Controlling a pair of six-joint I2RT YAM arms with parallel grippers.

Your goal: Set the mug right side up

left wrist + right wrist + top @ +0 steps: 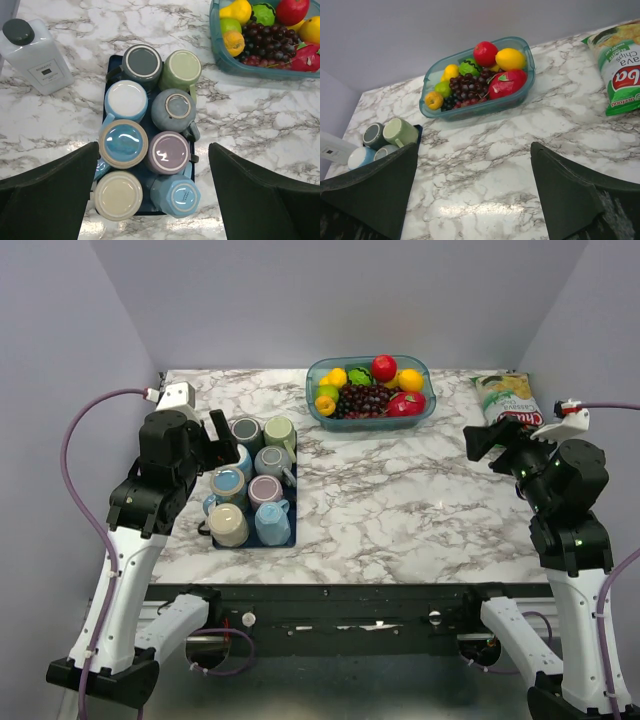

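Under spread left claw (pixel 152 147), mugs (pixel 167 152) inverted, bases up, axes vertical; right claw (pixel 473 147) spread.

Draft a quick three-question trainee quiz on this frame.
1. True or false: the left gripper is shut on a mug.
2. Which lies nearest the right gripper? A fruit tub, B chips bag, C white bottle.
3. How many mugs stand on the blue tray?
Key: 1 false, it is open above the mugs; 2 B, the chips bag; 3 eight.
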